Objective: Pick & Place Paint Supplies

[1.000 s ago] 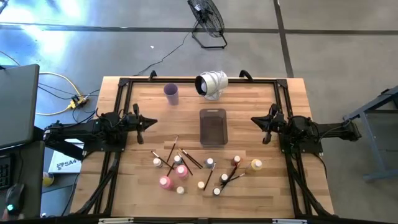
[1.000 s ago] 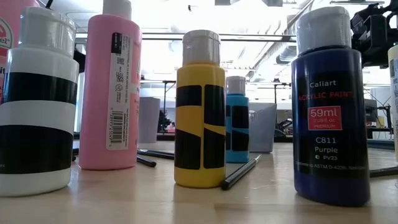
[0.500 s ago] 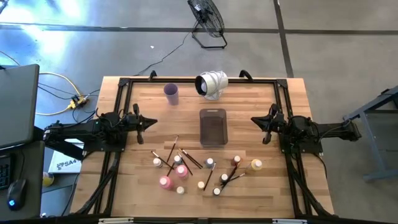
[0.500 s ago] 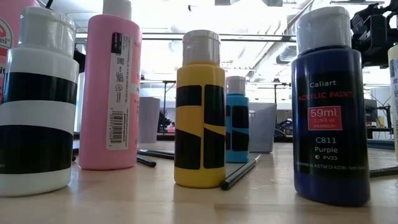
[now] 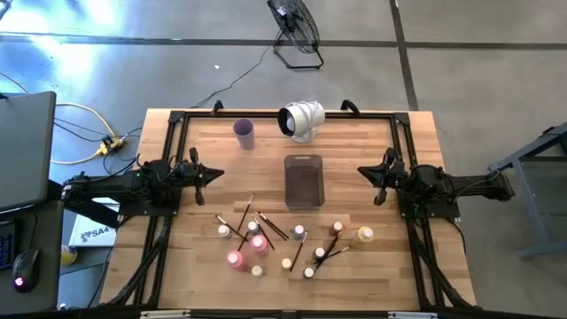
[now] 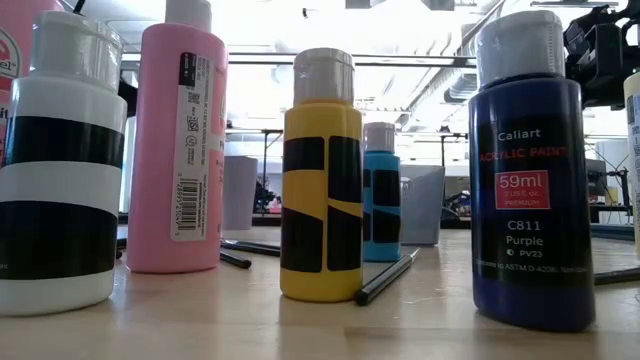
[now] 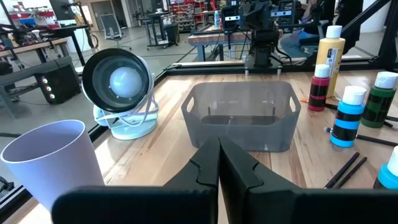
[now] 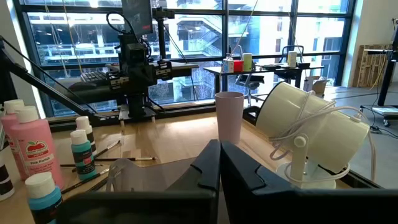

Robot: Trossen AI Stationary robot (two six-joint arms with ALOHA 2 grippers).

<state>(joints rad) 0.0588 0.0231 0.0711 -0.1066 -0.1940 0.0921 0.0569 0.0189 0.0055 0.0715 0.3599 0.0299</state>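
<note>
Both of my arms wait at the sides of the wooden tabletop [image 5: 354, 142]. My left end effector [image 5: 216, 175] and my right end effector [image 5: 364, 172] have their fingers pressed together, holding nothing. Between them sits the clear grey rectangular tray [image 5: 303, 181], with the lilac plastic cup [image 5: 244, 133] and a small white lamp [image 5: 302, 120] behind it. Small paint bottles [image 5: 235, 259] and thin dark-and-wooden paintbrushes [image 5: 244, 211] lie scattered along the near edge.

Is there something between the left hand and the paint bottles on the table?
Nothing visible. The left hand is shut at the table's left side, and bare wood lies between it and the nearest bottles and brushes.
</note>
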